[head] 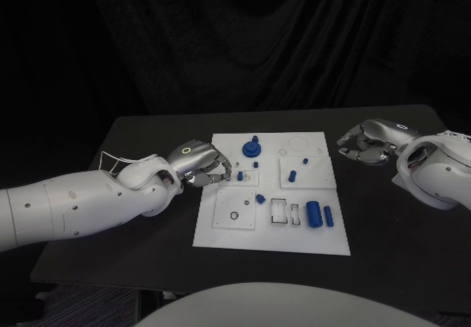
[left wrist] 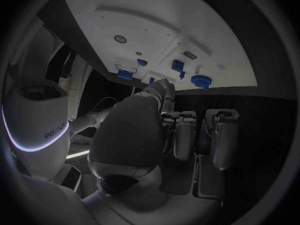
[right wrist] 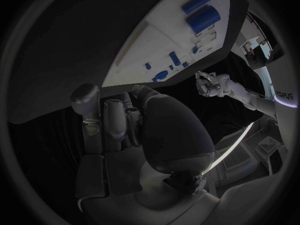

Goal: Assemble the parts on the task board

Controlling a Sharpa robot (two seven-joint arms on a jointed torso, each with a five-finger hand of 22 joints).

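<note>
two bulky glossy white arms, small dark screw holes on left arm point(head: 69, 204). silver metallic left hand point(head: 199, 163) and right hand point(head: 368, 141), each with small glowing ring mark; thin cables near left wrist.

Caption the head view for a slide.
Both hands, left and right, flank the white task board with blue parts scattered on it.

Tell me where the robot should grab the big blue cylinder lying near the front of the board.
Probably across the middle of the big blue cylinder, fingers coming from above onto its two long sides. It lies flat, lengthwise front-to-back, with a slimmer blue piece close beside it, so that gap is tight.
</note>
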